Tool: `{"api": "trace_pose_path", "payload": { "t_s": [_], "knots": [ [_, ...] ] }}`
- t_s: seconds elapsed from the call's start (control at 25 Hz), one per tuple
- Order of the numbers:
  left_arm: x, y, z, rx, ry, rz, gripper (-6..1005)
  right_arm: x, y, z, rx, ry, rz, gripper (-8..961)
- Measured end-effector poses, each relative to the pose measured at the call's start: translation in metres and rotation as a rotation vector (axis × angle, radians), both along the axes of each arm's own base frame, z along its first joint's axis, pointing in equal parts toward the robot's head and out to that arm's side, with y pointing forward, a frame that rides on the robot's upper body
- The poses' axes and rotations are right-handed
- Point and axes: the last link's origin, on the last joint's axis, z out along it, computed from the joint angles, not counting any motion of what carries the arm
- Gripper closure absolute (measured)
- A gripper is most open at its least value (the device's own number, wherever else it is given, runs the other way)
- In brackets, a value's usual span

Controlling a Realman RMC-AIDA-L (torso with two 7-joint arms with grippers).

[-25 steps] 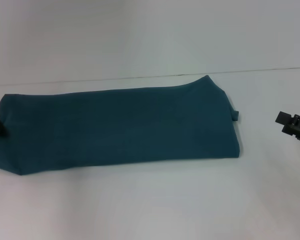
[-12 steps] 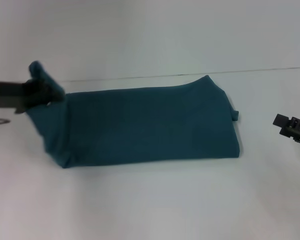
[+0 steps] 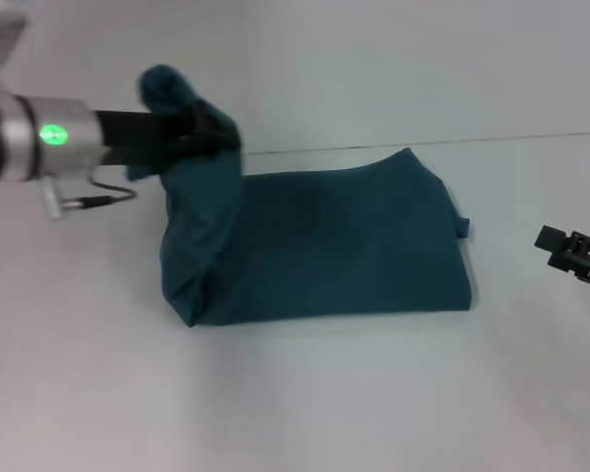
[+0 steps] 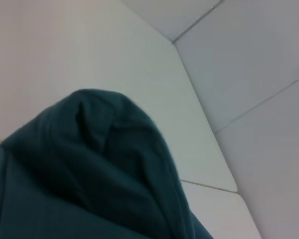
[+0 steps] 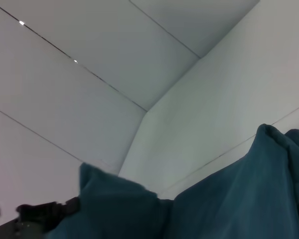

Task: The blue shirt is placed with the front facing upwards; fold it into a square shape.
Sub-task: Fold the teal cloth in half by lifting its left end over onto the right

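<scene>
My left gripper (image 3: 211,133) is clamped on the left end of the blue shirt (image 3: 324,246), holding that end raised above the table (image 3: 295,393). A bunch of cloth pokes up past my fingers at about 10 o'clock from the grip, and the rest of the lifted end drapes down from it toward 6 o'clock, reaching the table in a rounded fold. In my left wrist view the bunched teal fabric (image 4: 94,164) fills the lower part of the picture, right against the camera. From the grip, the shirt lies flat toward 4 o'clock as a long folded band across the middle of the white table, plain side up.

My right gripper (image 3: 575,254) sits low at the table's right edge, at 3 o'clock from the shirt and apart from it; I cannot tell whether its fingers are apart or together.
</scene>
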Motion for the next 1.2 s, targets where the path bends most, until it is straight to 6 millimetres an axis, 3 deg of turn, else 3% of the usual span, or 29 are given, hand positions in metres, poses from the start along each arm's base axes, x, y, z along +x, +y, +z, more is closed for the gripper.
{"api": "trace_pose_path", "payload": {
  "t_s": [0.44,0.96,1.2],
  "knots": [
    [0.032,0.000,-0.077,-0.048,0.064,-0.033,905,0.000,-0.001,-0.003,-0.008,0.008,-0.005,95],
    [0.059,0.000,-0.093,-0.018,-0.012,-0.071,900,0.001,-0.002,-0.006,-0.022,0.005,-0.009,99],
    [0.056,0.002,-0.104,0.000,0.009,-0.045,898,0.002,-0.002,-0.007,-0.023,0.006,-0.012,100]
  ]
}}
